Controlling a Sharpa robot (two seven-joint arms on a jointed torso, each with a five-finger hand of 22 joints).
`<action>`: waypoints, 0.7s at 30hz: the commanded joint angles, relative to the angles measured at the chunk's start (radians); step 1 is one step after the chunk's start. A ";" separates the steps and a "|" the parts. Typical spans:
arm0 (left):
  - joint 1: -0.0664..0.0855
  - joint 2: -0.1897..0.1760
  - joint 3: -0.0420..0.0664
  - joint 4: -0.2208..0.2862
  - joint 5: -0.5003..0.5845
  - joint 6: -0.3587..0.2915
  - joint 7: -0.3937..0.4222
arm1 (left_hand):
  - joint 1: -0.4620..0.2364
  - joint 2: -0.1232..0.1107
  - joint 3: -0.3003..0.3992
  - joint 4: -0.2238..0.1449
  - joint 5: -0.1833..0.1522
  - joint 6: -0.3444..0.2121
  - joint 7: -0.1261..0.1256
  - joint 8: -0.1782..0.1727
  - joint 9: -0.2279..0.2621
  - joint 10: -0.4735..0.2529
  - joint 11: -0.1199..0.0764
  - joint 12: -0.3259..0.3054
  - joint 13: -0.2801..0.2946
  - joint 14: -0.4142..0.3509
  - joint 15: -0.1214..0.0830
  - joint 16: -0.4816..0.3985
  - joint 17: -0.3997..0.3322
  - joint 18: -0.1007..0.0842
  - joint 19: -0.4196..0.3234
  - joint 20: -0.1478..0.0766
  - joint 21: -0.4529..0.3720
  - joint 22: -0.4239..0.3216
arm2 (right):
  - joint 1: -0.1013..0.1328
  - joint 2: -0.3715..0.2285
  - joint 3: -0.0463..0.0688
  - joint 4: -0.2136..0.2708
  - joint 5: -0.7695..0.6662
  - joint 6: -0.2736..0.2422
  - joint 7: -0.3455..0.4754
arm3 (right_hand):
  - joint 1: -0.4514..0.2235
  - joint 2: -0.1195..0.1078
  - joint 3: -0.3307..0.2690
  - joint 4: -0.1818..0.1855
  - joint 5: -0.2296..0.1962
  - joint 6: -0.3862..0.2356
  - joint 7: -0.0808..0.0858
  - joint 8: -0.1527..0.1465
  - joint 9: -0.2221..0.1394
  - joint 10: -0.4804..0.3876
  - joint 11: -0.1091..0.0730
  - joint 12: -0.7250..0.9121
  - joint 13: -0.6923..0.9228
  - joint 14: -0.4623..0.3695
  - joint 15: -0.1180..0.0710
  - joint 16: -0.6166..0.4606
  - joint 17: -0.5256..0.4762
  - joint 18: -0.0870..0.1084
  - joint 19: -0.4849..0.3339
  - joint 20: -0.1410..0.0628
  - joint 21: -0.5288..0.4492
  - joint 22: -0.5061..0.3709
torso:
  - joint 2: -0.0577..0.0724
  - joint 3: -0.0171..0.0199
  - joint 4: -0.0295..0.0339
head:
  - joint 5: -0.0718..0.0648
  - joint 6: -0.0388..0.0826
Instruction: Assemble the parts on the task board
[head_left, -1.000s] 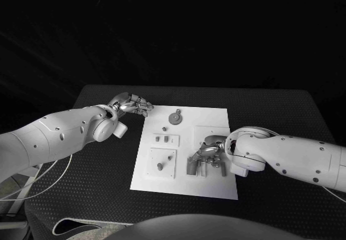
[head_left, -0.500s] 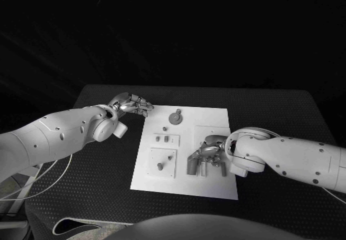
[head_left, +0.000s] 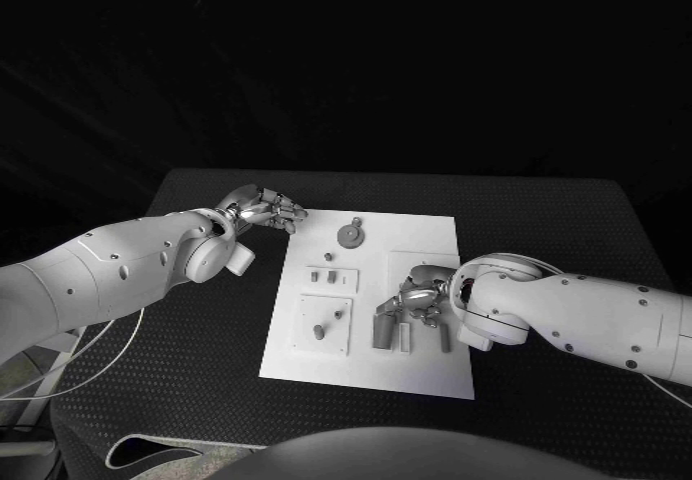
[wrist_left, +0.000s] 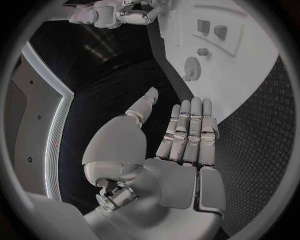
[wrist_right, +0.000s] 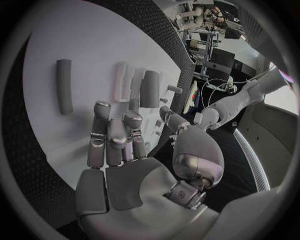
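The white task board (head_left: 428, 238) lies in the middle of the black table. A round grey gear-like part (head_left: 351, 236) sits near its far edge, two small blocks (head_left: 330, 276) below it, and small pieces (head_left: 320, 331) on a raised square at the near left. Several grey bars (head_left: 384, 331) lie at the near right. My right hand (head_left: 420, 294) hovers just above the bars' far ends; in the right wrist view its fingers (wrist_right: 110, 131) stretch over the bars (wrist_right: 150, 87) with nothing in them. Holding nothing, my left hand (head_left: 265, 211) stays off the board's far left corner with fingers (wrist_left: 190, 130) straight.
Black textured table (head_left: 562, 230) runs round the board, with free room to the right and in front. A cable (head_left: 87, 360) hangs beside my left arm at the table's left edge. The left wrist view shows the gear (wrist_left: 192, 67) and blocks (wrist_left: 210, 29) beyond the fingertips.
My right hand has crept a little toward the board's far side above the bars. The left hand has not moved.
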 joint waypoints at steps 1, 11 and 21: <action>0.000 0.001 0.000 0.002 0.006 0.016 0.004 | -0.010 0.003 -0.008 0.000 0.002 -0.008 0.002 0.002 -0.001 -0.005 -0.001 -0.001 -0.002 0.000 0.006 -0.006 0.001 0.017 -0.004 0.000 0.002 -0.001 | 0.000 0.007 0.002 0.007 -0.017 0.000 0.038 | 0.023 0.009 -0.011 -0.021 -0.004 -0.010 0.001 0.002 0.003 -0.008 0.002 0.004 0.001 0.000 0.001 0.000 0.000 0.014 -0.003 0.001 0.001 0.018 | 0.000 0.0003 0.0000 | 0.001 -0.001; 0.000 0.003 0.000 0.002 0.005 0.017 0.000 | -0.009 0.004 -0.008 0.000 0.002 -0.009 0.003 0.001 -0.002 -0.006 -0.001 -0.001 -0.002 0.000 0.006 -0.006 0.002 0.017 -0.003 0.000 0.002 -0.001 | 0.000 0.009 0.001 0.007 -0.015 0.030 0.032 | 0.060 0.034 -0.035 -0.070 -0.004 -0.013 0.003 0.001 0.007 -0.011 0.004 0.005 0.000 -0.007 0.003 -0.002 -0.007 0.014 -0.009 0.005 0.000 0.018 | 0.000 0.0009 -0.0012 | -0.001 -0.002; 0.000 0.002 0.000 0.001 0.005 0.016 -0.001 | -0.010 0.004 -0.008 0.000 0.002 -0.012 0.004 0.000 -0.003 -0.007 0.000 -0.001 -0.002 0.000 0.006 -0.006 0.003 0.017 -0.003 0.000 0.002 -0.002 | 0.000 0.012 0.001 0.012 -0.086 0.031 0.024 | 0.063 -0.029 -0.028 -0.051 -0.004 -0.018 0.005 -0.004 0.007 -0.018 0.007 0.003 -0.001 -0.016 0.005 -0.005 -0.015 0.014 -0.011 0.008 -0.004 0.016 | 0.000 0.0002 0.0000 | -0.002 -0.003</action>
